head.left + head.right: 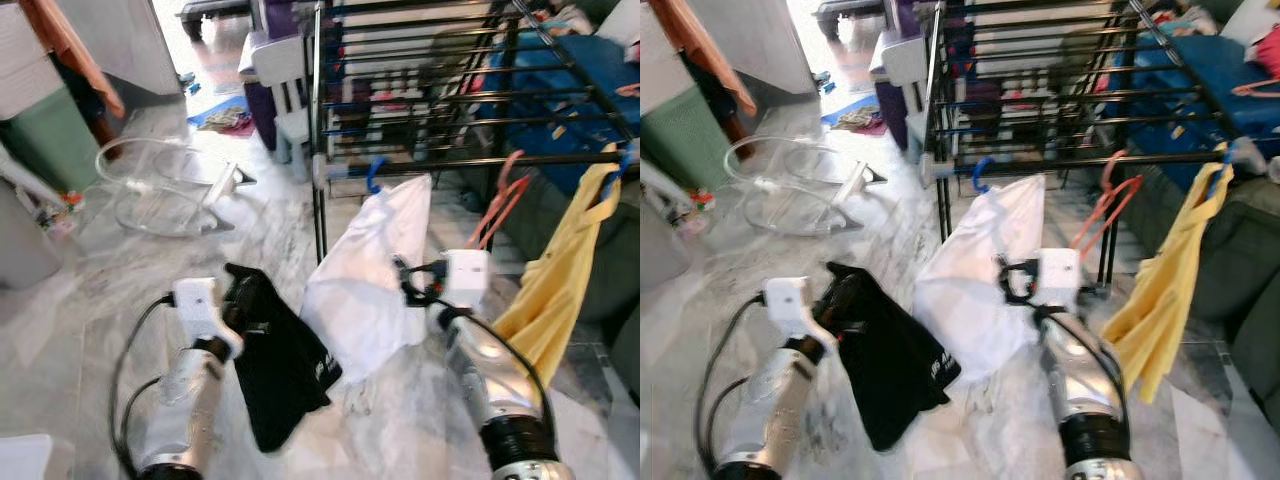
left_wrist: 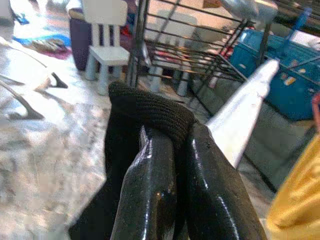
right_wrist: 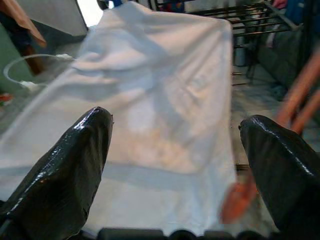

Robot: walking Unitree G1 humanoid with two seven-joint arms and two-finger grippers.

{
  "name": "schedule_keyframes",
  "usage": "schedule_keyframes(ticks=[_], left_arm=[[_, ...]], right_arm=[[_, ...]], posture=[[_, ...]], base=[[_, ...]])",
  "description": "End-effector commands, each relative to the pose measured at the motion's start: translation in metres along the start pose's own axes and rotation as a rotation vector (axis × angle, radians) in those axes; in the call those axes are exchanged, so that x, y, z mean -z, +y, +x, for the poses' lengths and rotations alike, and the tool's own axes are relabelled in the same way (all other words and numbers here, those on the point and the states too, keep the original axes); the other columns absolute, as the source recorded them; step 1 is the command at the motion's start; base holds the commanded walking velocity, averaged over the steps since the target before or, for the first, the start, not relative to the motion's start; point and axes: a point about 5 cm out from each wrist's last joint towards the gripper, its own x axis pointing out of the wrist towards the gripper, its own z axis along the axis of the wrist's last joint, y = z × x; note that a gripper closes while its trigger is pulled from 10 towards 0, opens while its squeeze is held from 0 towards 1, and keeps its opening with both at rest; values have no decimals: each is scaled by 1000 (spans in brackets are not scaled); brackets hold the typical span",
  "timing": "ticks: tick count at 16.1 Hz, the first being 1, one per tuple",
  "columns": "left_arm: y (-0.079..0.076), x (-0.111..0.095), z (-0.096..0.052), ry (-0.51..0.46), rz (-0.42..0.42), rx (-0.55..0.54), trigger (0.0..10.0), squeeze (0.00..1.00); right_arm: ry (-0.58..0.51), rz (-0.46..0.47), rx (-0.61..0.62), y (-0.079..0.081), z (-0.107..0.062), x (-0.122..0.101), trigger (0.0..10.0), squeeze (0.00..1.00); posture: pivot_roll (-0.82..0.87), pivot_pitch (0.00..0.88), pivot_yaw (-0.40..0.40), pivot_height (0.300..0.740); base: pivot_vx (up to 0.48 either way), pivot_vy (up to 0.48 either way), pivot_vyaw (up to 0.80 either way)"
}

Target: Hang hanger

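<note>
The hanger [image 1: 375, 172], a blue hook carrying a white garment [image 1: 365, 275], already sits on the front rail of the black drying rack [image 1: 440, 100], near the rack's left corner. In the left eye view we see our right gripper [image 1: 408, 283] just beside the white cloth, with an empty orange hanger [image 1: 497, 205] and a yellow garment [image 1: 560, 280] further along the same rail towards the right corner. Our left gripper [image 1: 240, 300] holds a black garment [image 1: 280, 370] low over the marble floor [image 1: 100, 290].

The right eye view gives the same layout; the white garment [image 1: 980, 275] drapes from the rail down towards our right arm.

In the left wrist view the fingers [image 2: 150, 200] are pressed together, clamped on the black garment's ribbed edge [image 2: 150, 107].

In the right wrist view the fingers [image 3: 65, 170] stand wide apart, holding nothing, the white cloth spread beyond them.

We judge that the hanging step looks done and the right gripper has let go. The next move probably calls for drawing the right arm clear without snagging the cloth, then dealing with the black garment.
</note>
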Motion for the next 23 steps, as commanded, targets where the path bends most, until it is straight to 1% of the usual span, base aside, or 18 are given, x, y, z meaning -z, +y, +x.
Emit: schedule_keyframes(ticks=[1, 2, 3, 4, 5, 6, 8, 10, 12, 16, 18, 19, 20, 21, 22, 23], left_arm=[[3, -8, 0, -27, 13, -6, 10000, 0], [3, -8, 0, -29, 12, -5, 10000, 0], [3, -7, -2, -26, 10, -5, 10000, 0], [3, -6, -3, -19, 11, -3, 10000, 0], [2, -4, -6, -9, 10, 0, 10000, 0], [2, -3, -9, -4, 9, 4, 10000, 0], [1, -3, -12, -6, 6, 5, 10000, 0], [-2, -4, -14, 0, -6, 17, 10000, 0], [-2, -6, -20, 9, 2, 31, 10000, 0], [-1, -11, -30, 26, 17, 35, 10000, 0], [1, -14, -41, 44, 28, 30, 10000, 0], [2, -14, -45, 56, 32, 27, 10000, 0], [3, -15, -52, 72, 38, 22, 10000, 0], [5, -16, -57, 82, 43, 19, 10000, 0], [3, -19, -60, 95, 44, 33, 10000, 0], [0, -23, -59, 92, 46, 58, 10000, 0]], right_arm=[[-8, 6, -2, 2, 4, -4, 10000, 0], [-14, 10, 17, -2, 6, -7, 10000, 0], [-30, 13, 52, -10, 10, -15, 10000, 0], [-35, 6, 71, -14, 12, -19, 10000, 0], [-32, -1, 94, -18, 15, -22, 10000, 0], [-28, 0, 103, -20, 18, -24, 10000, 0], [-27, 9, 104, -17, 20, -25, 10000, 0], [-24, 11, 93, -11, 24, -25, 10000, 0], [-13, 15, 85, -5, 30, -26, 10000, 0], [8, 18, 73, -1, 40, -31, 10000, 0], [16, 27, 59, 3, 46, -37, 10000, 0], [24, 32, 57, 4, 49, -39, 10000, 0], [27, 40, 64, 6, 52, -41, 10000, 0], [29, 48, 75, 8, 54, -42, 10000, 0], [29, 70, 98, 7, 56, -44, 10000, 0], [21, 63, 109, 6, 56, -46, 10000, 0]], posture=[[-124, 0, 96, 740], [-123, 0, 97, 740], [-125, 0, 103, 740], [-125, 0, 102, 740], [-124, 0, 103, 740], [-120, 0, 106, 740], [-111, 0, 112, 740], [-104, 0, 116, 740], [-83, 0, 123, 740], [-45, 0, 127, 740], [1, 39, 136, 740], [6, 44, 137, 740], [39, 68, 144, 740], [54, 75, 146, 740], [66, 74, 151, 740], [66, 71, 152, 740]], base=[[0, 0, 0], [0, 0, 0], [0, 0, 0], [0, 0, 0], [0, 0, -800], [0, 0, 0], [0, 0, 0], [0, 0, 0], [0, 0, 0], [0, 0, 0], [0, 0, 0], [0, 0, 0], [0, 0, 0], [0, 0, 0], [0, 0, 0], [0, 0, 0]])
